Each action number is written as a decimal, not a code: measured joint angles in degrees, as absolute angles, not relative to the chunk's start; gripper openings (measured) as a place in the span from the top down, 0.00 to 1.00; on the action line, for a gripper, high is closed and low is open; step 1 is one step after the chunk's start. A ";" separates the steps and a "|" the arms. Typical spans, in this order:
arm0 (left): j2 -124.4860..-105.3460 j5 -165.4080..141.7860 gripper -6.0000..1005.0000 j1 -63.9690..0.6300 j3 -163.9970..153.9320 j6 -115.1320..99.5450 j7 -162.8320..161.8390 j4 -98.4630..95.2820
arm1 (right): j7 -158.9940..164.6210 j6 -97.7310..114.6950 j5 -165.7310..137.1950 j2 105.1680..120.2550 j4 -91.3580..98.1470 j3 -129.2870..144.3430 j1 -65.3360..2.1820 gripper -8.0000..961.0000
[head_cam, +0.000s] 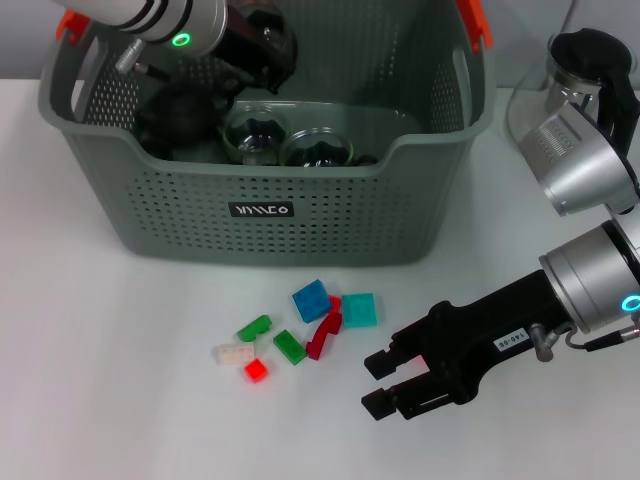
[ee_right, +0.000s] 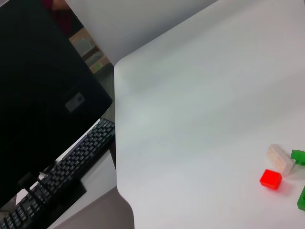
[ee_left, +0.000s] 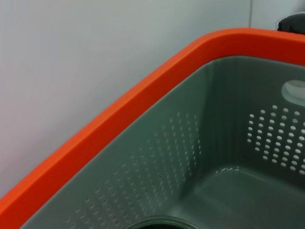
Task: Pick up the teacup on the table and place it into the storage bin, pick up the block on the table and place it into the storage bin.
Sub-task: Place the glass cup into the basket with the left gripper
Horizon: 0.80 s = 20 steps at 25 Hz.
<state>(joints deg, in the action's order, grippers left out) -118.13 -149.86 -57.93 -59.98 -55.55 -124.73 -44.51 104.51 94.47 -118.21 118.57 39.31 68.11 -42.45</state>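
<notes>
- The storage bin point(head_cam: 270, 215) sits at the table's point(head_cam: 100, 400) far side, long axis running left to right, label facing me.
- Glass teacups point(head_cam: 255, 135) lie inside it.
- My left gripper point(head_cam: 255, 45) reaches into the bin; I cannot tell its finger state.
- My right gripper point(head_cam: 385, 385) hovers with fingers apart, just beside the scattered blocks point(head_cam: 310, 300).
</notes>
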 joint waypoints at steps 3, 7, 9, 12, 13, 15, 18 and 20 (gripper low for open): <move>-118.19 -149.92 0.93 -57.70 -60.05 -55.71 -124.57 -44.43 | 104.50 94.47 -118.21 118.57 39.29 68.11 -42.45 0.42; -118.37 -150.90 0.93 -57.63 -60.11 -55.92 -124.53 -44.40 | 104.50 94.42 -118.27 118.57 39.29 68.12 -42.45 0.42; -118.51 -151.40 0.93 -57.63 -60.12 -55.92 -124.49 -44.39 | 104.50 94.41 -118.29 118.57 39.28 68.12 -42.45 0.42; -118.64 -151.58 0.92 -57.58 -60.19 -55.92 -124.41 -44.38 | 104.50 94.39 -118.30 118.56 39.29 68.12 -42.55 0.42; -118.67 -151.59 0.92 -57.57 -60.40 -55.92 -124.38 -44.38 | 104.50 94.39 -118.30 118.57 39.29 68.12 -42.61 0.42; -118.67 -151.62 0.92 -57.48 -61.02 -55.90 -124.35 -44.38 | 104.50 94.37 -118.30 118.56 39.28 68.12 -42.68 0.42; -118.83 -151.92 0.92 -57.20 -61.88 -55.63 -124.45 -44.41 | 104.50 94.25 -118.31 118.57 39.28 68.11 -42.65 0.42; -119.28 -152.60 0.92 -56.89 -62.11 -55.31 -124.64 -44.80 | 104.50 94.21 -118.32 118.56 39.29 68.11 -42.61 0.42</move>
